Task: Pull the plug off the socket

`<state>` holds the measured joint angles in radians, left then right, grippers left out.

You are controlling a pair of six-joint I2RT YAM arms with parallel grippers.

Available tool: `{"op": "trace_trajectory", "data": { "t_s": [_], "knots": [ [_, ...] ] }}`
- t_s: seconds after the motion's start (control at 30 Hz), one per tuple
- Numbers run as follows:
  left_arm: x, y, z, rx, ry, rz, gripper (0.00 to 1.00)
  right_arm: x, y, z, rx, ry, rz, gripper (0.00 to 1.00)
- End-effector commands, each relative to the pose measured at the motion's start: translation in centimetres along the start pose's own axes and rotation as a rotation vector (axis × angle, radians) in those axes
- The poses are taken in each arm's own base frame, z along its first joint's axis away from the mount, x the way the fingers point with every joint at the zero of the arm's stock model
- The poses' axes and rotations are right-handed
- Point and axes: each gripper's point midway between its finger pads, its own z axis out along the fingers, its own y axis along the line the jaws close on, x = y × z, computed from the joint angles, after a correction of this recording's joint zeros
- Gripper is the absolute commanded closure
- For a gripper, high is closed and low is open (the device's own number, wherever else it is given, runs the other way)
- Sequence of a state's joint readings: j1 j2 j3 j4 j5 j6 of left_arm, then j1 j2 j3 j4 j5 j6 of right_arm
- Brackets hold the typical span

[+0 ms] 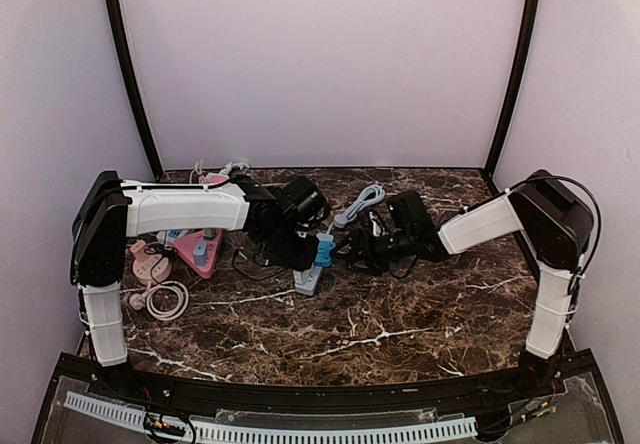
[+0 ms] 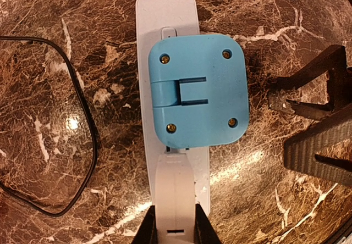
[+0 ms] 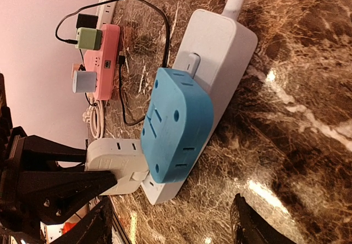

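Note:
A white socket strip (image 2: 165, 18) lies on the marble table, seen also from above (image 1: 308, 282) and in the right wrist view (image 3: 220, 46). A blue square plug (image 2: 198, 90) sits pushed into its middle (image 3: 176, 123) (image 1: 324, 252). A white rounded plug (image 2: 175, 194) sits at the strip's near end (image 3: 113, 164). My left gripper (image 2: 175, 230) is shut on this white plug, one finger on each side. My right gripper (image 3: 173, 227) stands open just right of the strip, its fingers (image 2: 319, 145) apart from the blue plug and touching nothing.
A pink socket strip (image 3: 104, 57) with a green charger and a pale one lies at the left (image 1: 200, 249). A black cable (image 2: 82, 145) loops left of the white strip. A coiled white cord (image 1: 165, 299) and a light blue cable (image 1: 365, 202) lie nearby.

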<state>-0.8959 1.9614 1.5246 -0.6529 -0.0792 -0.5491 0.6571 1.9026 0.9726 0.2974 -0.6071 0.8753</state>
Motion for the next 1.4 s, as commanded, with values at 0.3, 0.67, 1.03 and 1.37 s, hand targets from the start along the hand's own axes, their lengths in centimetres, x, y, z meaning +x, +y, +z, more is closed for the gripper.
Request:
{"op": "trace_trajectory", "data": {
  "t_s": [0.3, 0.67, 1.03, 1.37],
  "knots": [
    [3.4, 0.9, 1.2, -0.063, 0.087, -0.027, 1.0, -1.5, 1.8, 3.0, -0.088, -0.002, -0.001, 0.4],
    [4.5, 1.2, 2.2, -0.097, 0.117, -0.037, 1.0, -1.3, 2.6, 3.3, -0.135, 0.008, 0.03, 0.55],
    [5.0, 1.3, 2.8, -0.105, 0.132, -0.038, 1.0, -1.5, 1.9, 4.2, -0.144, 0.013, 0.078, 0.58],
    [5.4, 1.4, 3.2, -0.11, 0.142, -0.036, 1.0, -2.3, 2.4, 4.8, -0.184, 0.011, 0.113, 0.7]
  ]
}}
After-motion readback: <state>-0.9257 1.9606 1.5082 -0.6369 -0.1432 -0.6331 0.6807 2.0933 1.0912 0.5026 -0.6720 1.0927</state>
